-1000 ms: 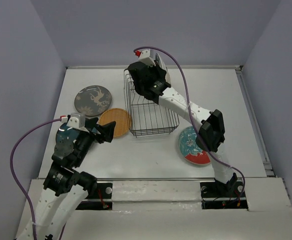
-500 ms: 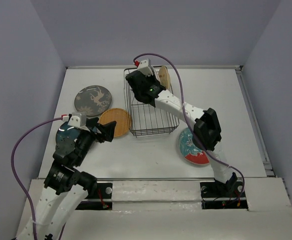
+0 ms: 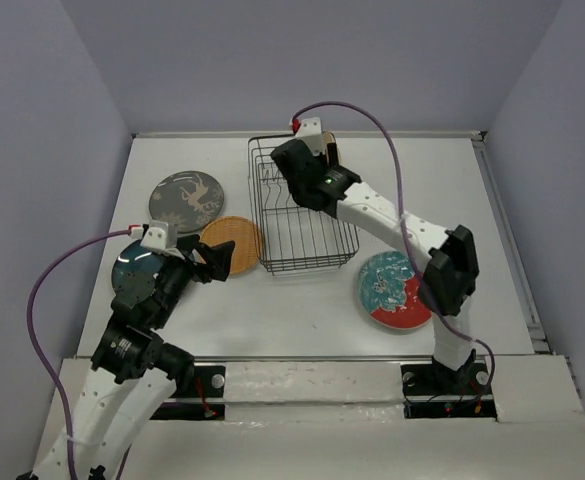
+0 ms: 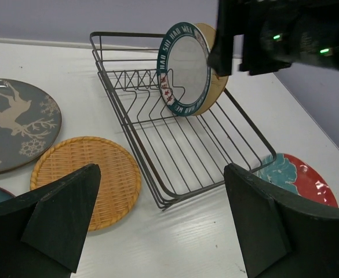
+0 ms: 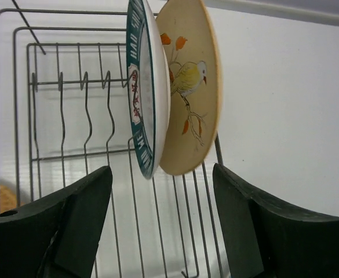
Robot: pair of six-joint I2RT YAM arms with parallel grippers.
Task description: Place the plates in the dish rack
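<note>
Dish rack of black wire sits mid-way across the white table, with two plates standing on edge among the dividers at its far end: a white teal-rimmed plate and, close behind it, a tan plate painted with a small bird on a branch. The right gripper hangs by the upper edges of this pair, its fingers spread apart and gripping nothing. Four more plates lie flat on the table. A grey plate with a cream deer rests at the far left, with an orange woven plate just beside the rack's left side. A dark teal plate lies nearer the left arm and is partly hidden beneath it. A red-and-teal floral plate lies off the rack's near right corner. The left gripper hovers high over the table near the orange plate, jaws wide and empty.
</note>
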